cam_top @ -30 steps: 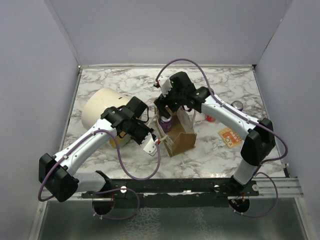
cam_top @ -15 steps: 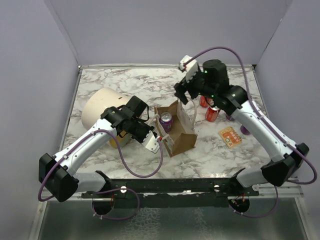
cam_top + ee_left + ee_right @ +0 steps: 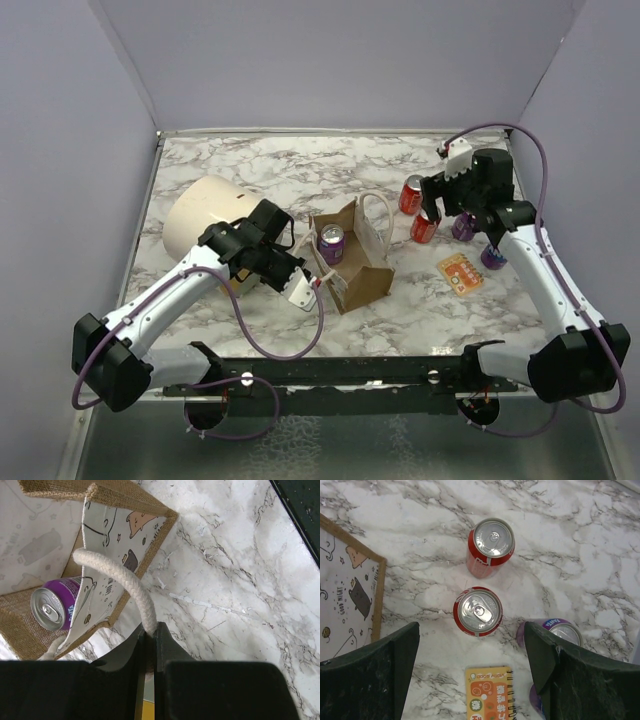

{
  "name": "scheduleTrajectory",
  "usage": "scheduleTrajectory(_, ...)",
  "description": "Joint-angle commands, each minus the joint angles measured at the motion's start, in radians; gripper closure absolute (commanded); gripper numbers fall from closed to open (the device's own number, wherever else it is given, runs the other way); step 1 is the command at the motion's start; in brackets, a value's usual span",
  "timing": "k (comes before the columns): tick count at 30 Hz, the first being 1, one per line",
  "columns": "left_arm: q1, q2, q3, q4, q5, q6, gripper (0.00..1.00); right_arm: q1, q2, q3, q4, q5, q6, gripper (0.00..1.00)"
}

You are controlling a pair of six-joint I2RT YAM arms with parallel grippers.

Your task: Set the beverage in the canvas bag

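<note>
1. Done so far: one purple can (image 3: 50,610) is sitting upright inside the canvas bag (image 3: 352,275), top showing, so at least one drink is already in.
2. The bag is standing mid-table w/ its mouth open and room to spare beside the can.
3. L gripper (image 3: 148,630) is pinching the bag's near rope handle (image 3: 117,575). Its fingers are narrow w/ the rope between them, prob. steadying the bag and holding the mouth open.
4. R gripper (image 3: 470,629) is hanging wide open & empty over the loose cans, to the right of the bag and well apart from it.
5. Right under it a red can (image 3: 477,611) is standing upright on the marble table (image 3: 600,555). A second red can (image 3: 491,545) is just beyond, and a loose purple can (image 3: 560,632) is peeking out by one finger.
6. Left to do, as I'm judging it: no drink is being gripped yet, so if more drinks are meant to go in, the whole grab-carry-drop is pending, likely starting w/ the nearer red can.
7. An orange notepad (image 3: 460,273) is lying near the cans. Not part of the job.
</note>
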Motion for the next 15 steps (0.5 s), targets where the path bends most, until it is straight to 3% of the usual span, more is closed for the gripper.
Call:
scheduleTrajectory(1, 0.005, -0.028, -0.035, 0.012, 0.0, 0.011, 1.0, -0.002, 0.033, -0.017, 0.039, -0.019, -0.04, 0.15)
scheduleTrajectory(15, 0.012, -0.007, -0.037, 0.024, 0.025, 0.022, 1.0, -0.002, 0.226, -0.034, 0.069, 0.034, -0.071, 0.03)
